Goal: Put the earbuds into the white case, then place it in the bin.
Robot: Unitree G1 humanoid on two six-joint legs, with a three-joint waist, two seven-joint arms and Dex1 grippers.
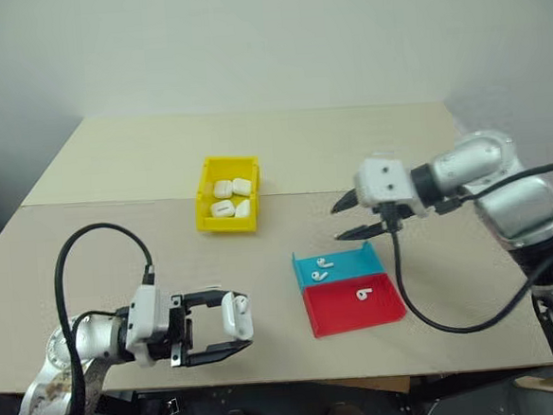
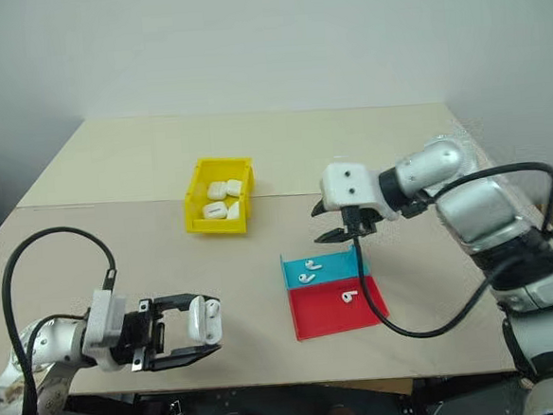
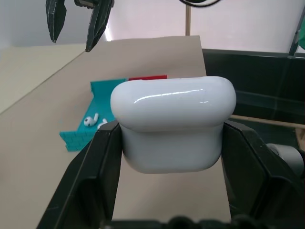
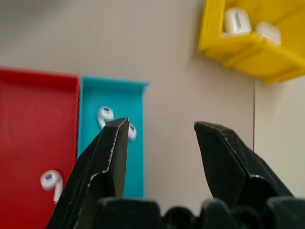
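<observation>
My left gripper point(image 1: 241, 325) is shut on the white case point(image 1: 235, 313) near the table's front left edge. The case point(image 3: 174, 124) sits clamped between the two black fingers, and its lid is open. Two earbuds point(image 1: 321, 267) lie in the blue tray point(image 1: 345, 263), and one earbud point(image 1: 363, 294) lies in the red tray point(image 1: 383, 310). My right gripper point(image 1: 337, 222) hangs open and holds nothing, well above the table beside the blue tray's far end. Its wrist view looks down on the earbuds point(image 4: 106, 114). The yellow bin point(image 1: 226, 223) stands at mid-table with several white cases inside.
The blue and red trays sit one behind the other at the right front of the beige table point(image 1: 117, 228). A black cable point(image 1: 411, 298) droops from my right arm over the red tray's right side. Another cable point(image 1: 89, 241) loops above my left wrist.
</observation>
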